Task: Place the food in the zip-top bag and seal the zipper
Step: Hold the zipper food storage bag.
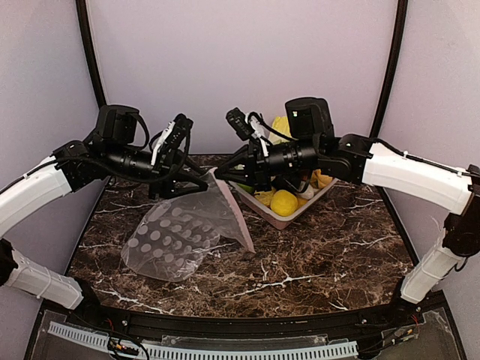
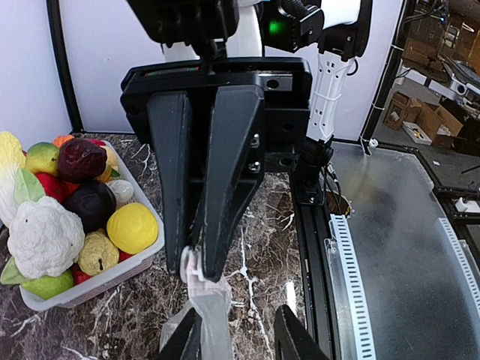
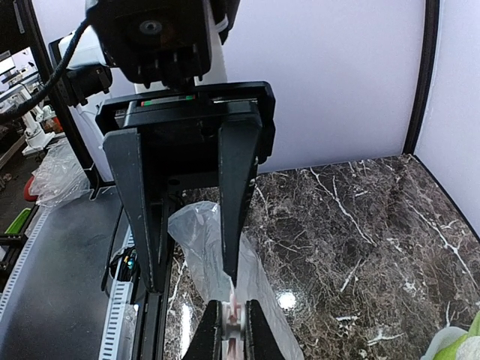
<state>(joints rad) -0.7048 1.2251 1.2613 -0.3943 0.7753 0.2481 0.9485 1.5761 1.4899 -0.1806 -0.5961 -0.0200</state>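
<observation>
The clear dotted zip-top bag (image 1: 176, 232) lies on the marble table with its upper corner lifted. Its pink zipper (image 1: 241, 217) runs down the right edge. My right gripper (image 1: 217, 172) is shut on the zipper strip (image 3: 235, 319) at that corner; it also shows in the left wrist view (image 2: 196, 270). My left gripper (image 1: 193, 184) faces it, jaws apart, with the bag film (image 2: 210, 315) beside one finger (image 2: 187, 334). The white cauliflower (image 2: 45, 236), yellow lemon (image 2: 131, 227) and dark purple piece (image 2: 90, 204) sit in the tray (image 2: 112, 274).
The pale tray (image 1: 281, 221) with several other toy fruits stands at the back right, just under my right arm. Black posts and white walls ring the table. A slotted cable duct (image 1: 225, 351) runs along the near edge.
</observation>
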